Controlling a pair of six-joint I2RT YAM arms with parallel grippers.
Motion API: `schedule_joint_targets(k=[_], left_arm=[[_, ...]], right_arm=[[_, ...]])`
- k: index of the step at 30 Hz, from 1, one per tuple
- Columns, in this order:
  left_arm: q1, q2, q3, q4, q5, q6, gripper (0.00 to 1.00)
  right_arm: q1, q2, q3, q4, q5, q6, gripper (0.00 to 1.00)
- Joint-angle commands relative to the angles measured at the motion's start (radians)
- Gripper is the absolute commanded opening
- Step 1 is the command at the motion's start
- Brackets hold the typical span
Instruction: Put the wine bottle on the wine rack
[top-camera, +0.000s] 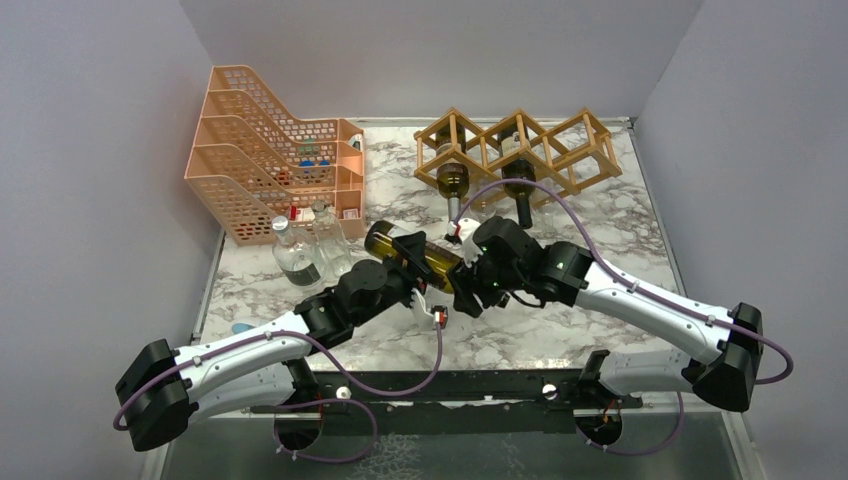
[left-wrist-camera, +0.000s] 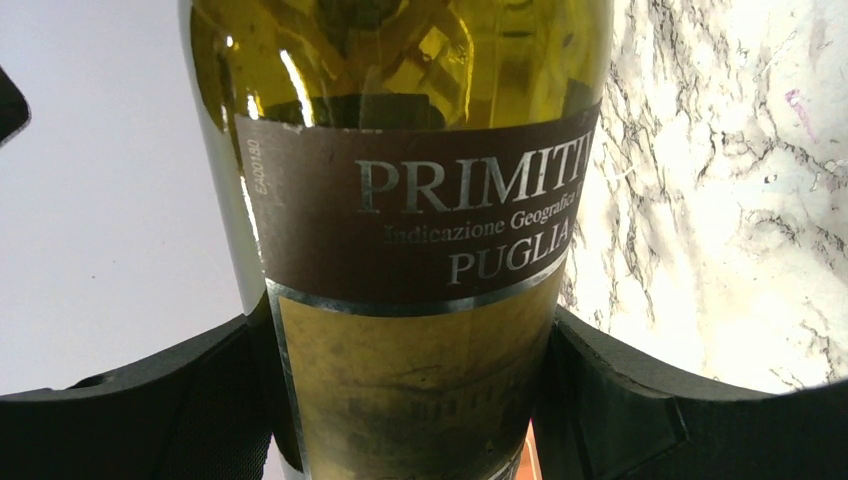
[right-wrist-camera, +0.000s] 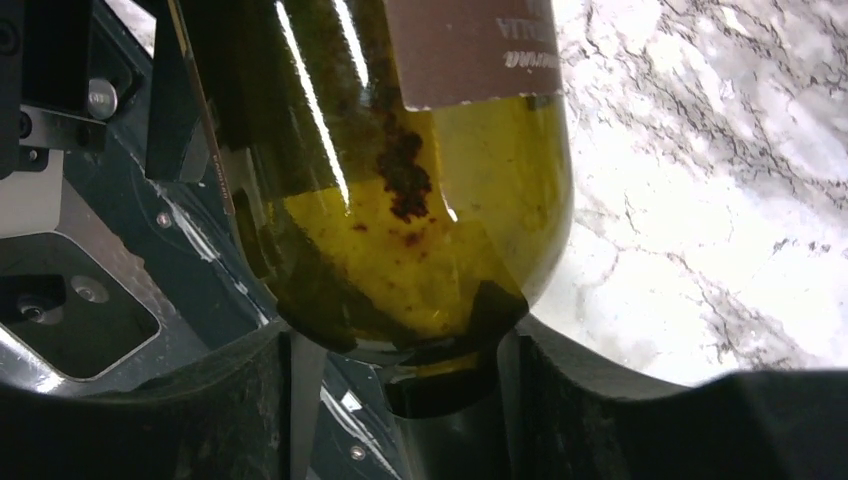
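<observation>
Grey-walled booth, white marble-pattern desk. Mid-desk and held off the surface: dark green glass wine bottle with brown label. It lies near-level, long axis 10-to-4 o'clock, base at 10, neck end hidden under the hands. Left hand is clamped across the label. Right hand is at the shoulder; its fingers flank it, but I cannot tell if they grip. Far, at 1 o'clock from the bottle: light brown wooden lattice wine rack, cells facing 6 o'clock. Two dark stored bottles fill its left and middle lower cells. Judgement: the bottle's axis must swing onto the 12–6 line; the right arm is nearer the rack.
</observation>
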Motion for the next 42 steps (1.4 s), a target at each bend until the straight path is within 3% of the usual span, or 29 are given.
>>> schedule_joint_targets(k=[1, 12, 15, 16, 17, 18, 19, 20, 21, 31, 38, 42], left_arm=[[-0.003, -0.035, 0.018, 0.133, -0.002, -0.001, 0.00], [-0.003, -0.038, 0.030, 0.096, 0.001, -0.042, 0.00], [-0.003, -0.042, 0.031, 0.095, 0.004, -0.057, 0.00], [-0.003, -0.043, 0.032, 0.093, 0.005, -0.064, 0.13], [-0.003, -0.044, 0.036, 0.083, 0.005, -0.075, 0.40], [-0.003, -0.044, 0.042, 0.067, 0.005, -0.086, 0.57], [-0.003, -0.042, 0.046, 0.054, 0.002, -0.098, 0.67], [-0.003, -0.041, 0.047, 0.051, -0.001, -0.106, 0.87], [-0.003, -0.042, 0.046, 0.050, -0.004, -0.110, 0.97], [-0.002, -0.096, 0.072, 0.053, -0.010, -0.169, 0.99], [-0.002, -0.112, 0.193, 0.045, -0.034, -0.447, 0.99], [-0.002, -0.113, 0.258, 0.071, -0.087, -0.748, 0.99]], right_arm=[[0.001, 0.027, -0.010, 0.038, -0.076, -0.031, 0.57], [0.001, 0.052, 0.001, 0.036, -0.019, -0.025, 0.05], [0.001, 0.049, 0.012, 0.039, 0.038, -0.008, 0.01], [0.000, 0.045, 0.014, 0.044, 0.059, -0.002, 0.01], [0.001, 0.042, 0.020, 0.048, 0.083, 0.004, 0.01], [-0.001, 0.038, 0.026, 0.053, 0.109, 0.008, 0.01], [-0.001, 0.035, 0.035, 0.057, 0.135, 0.013, 0.01], [-0.004, 0.034, 0.047, 0.060, 0.163, 0.019, 0.01], [-0.007, 0.032, 0.059, 0.062, 0.185, 0.022, 0.01], [-0.057, 0.005, 0.174, 0.121, 0.363, 0.019, 0.01], [-0.159, -0.018, 0.235, 0.127, 0.437, 0.031, 0.01], [-0.232, -0.057, 0.239, 0.100, 0.492, 0.066, 0.01]])
